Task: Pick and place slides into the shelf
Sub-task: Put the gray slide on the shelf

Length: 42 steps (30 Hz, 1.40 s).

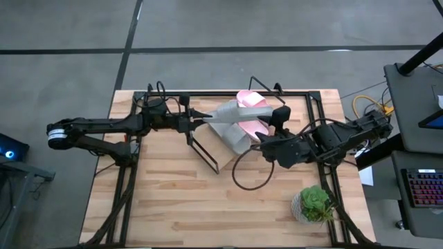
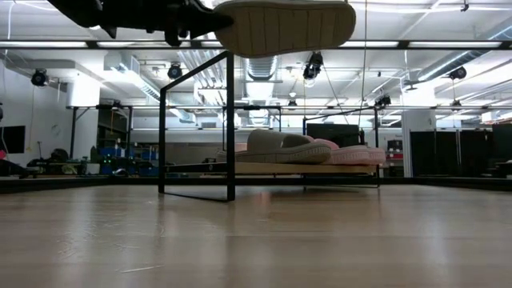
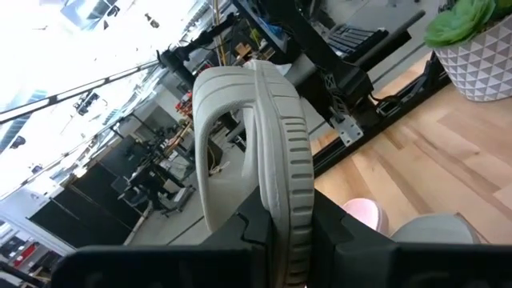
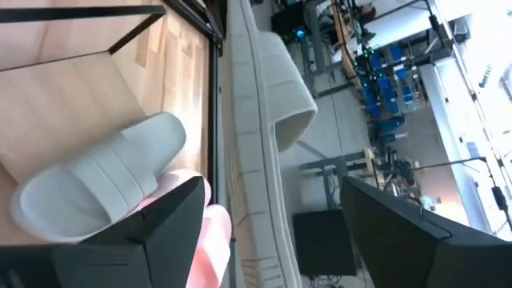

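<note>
A grey slide (image 1: 225,114) hangs in the air over the shelf (image 2: 264,168), with my left gripper (image 1: 196,119) shut on its left end; its ribbed sole (image 2: 284,24) shows from below in the low view. My right gripper (image 1: 272,126) is open. Its fingers (image 4: 172,220) stand on either side of that slide's far end (image 4: 252,160) without touching it. On the shelf lie another grey slide (image 4: 104,184) and pink slides (image 1: 252,102), (image 2: 352,152). My left gripper pinches one end of the grey slide (image 3: 282,210) between its two fingers, one on the sole side and one on the footbed side. The fingers come in level from the table's left and lie along the slide. The slide is lifted clear and points toward the table's right.
A potted plant (image 1: 315,204) stands near the table's front right corner. A black cable loop (image 1: 242,176) hangs over the table from my right arm. The shelf's black wire frame (image 2: 228,120) rises at its left end.
</note>
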Each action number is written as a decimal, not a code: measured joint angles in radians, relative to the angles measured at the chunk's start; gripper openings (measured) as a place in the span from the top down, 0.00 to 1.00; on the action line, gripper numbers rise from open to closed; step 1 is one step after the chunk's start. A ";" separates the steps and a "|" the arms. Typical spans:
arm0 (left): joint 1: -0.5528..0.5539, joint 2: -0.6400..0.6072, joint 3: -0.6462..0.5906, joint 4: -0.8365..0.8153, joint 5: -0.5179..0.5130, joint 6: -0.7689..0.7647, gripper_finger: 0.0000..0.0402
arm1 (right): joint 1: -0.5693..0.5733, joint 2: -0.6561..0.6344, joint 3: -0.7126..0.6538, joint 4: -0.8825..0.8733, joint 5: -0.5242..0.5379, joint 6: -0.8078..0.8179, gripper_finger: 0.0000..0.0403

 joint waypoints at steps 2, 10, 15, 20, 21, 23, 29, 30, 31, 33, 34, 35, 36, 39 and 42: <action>-0.002 0.000 0.003 0.001 0.002 0.000 0.97 | -0.006 0.000 0.000 -0.003 0.000 0.003 0.30; -0.031 0.000 0.025 0.002 0.007 0.001 0.97 | -0.063 0.000 0.000 -0.010 -0.048 0.014 0.32; -0.043 -0.001 0.030 0.002 0.011 0.010 0.97 | -0.089 0.000 -0.001 -0.013 -0.049 0.018 0.34; -0.047 -0.001 0.034 0.011 0.006 0.010 0.97 | -0.099 0.007 -0.001 -0.029 -0.066 0.022 0.34; -0.050 -0.001 0.034 0.024 0.006 0.010 0.97 | -0.100 0.009 -0.001 -0.031 -0.084 0.022 0.34; -0.055 -0.001 0.034 0.047 0.006 0.008 0.97 | -0.105 0.011 -0.003 -0.035 -0.113 0.022 0.34; -0.064 -0.001 0.034 0.046 0.011 0.007 0.97 | -0.106 0.010 -0.003 -0.029 -0.064 0.029 0.37; -0.064 -0.001 0.034 0.047 0.011 0.007 0.97 | -0.106 0.010 -0.003 -0.029 -0.063 0.029 0.39; -0.064 -0.001 0.034 0.046 0.011 0.007 0.97 | -0.106 0.010 -0.003 -0.028 -0.064 0.029 0.41; -0.066 -0.001 0.034 0.047 0.011 0.007 0.97 | -0.107 0.010 -0.004 -0.028 -0.065 0.025 0.47; -0.066 -0.001 0.034 0.047 0.012 0.006 0.97 | -0.109 0.010 -0.006 -0.029 -0.067 0.021 0.51; -0.067 -0.001 0.034 0.047 0.012 0.006 0.97 | -0.110 0.010 -0.008 -0.031 -0.068 0.021 0.56; -0.067 -0.001 0.034 0.047 0.013 0.004 0.96 | -0.110 0.010 -0.008 -0.031 -0.070 0.023 0.62; -0.067 -0.001 0.034 0.066 0.011 0.002 0.91 | -0.110 0.010 -0.009 -0.032 -0.079 0.034 0.81; -0.067 -0.002 0.034 0.067 0.012 -0.014 0.86 | -0.112 0.011 -0.010 -0.032 -0.077 0.052 0.89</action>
